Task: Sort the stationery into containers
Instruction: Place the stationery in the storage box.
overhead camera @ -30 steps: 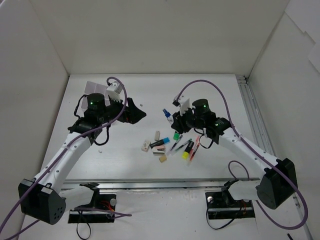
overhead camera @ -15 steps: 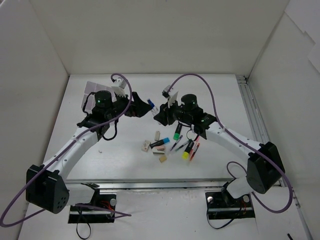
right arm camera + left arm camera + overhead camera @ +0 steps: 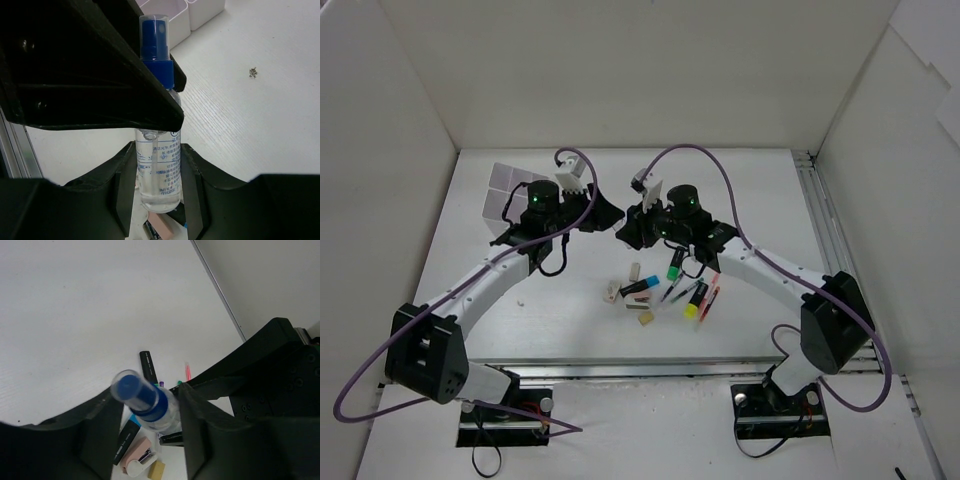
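A clear blue-capped tube (image 3: 157, 150) hangs in the air between both arms, above the table's middle. My right gripper (image 3: 158, 187) is shut on its lower body, and my left gripper (image 3: 147, 412) is closing on it just under the blue cap (image 3: 135, 390). Seen from above, the two grippers meet at the tube, left (image 3: 604, 214) and right (image 3: 631, 228). The rest of the stationery lies below: a green highlighter (image 3: 674, 268), a yellow highlighter (image 3: 692, 306), a blue one (image 3: 640, 286), a red pen (image 3: 712, 294) and erasers (image 3: 611, 292). The white grid container (image 3: 506, 186) stands at the back left.
The left arm's black finger (image 3: 100, 75) crosses the right wrist view in front of the tube's neck. A small speck (image 3: 253, 73) lies on the table near the container's compartments (image 3: 172, 20). A metal rail (image 3: 825, 230) runs along the table's right side.
The right gripper carried the tube up and leftward. The left arm swung right to meet it, and its jaws are closing from wide open onto the tube.
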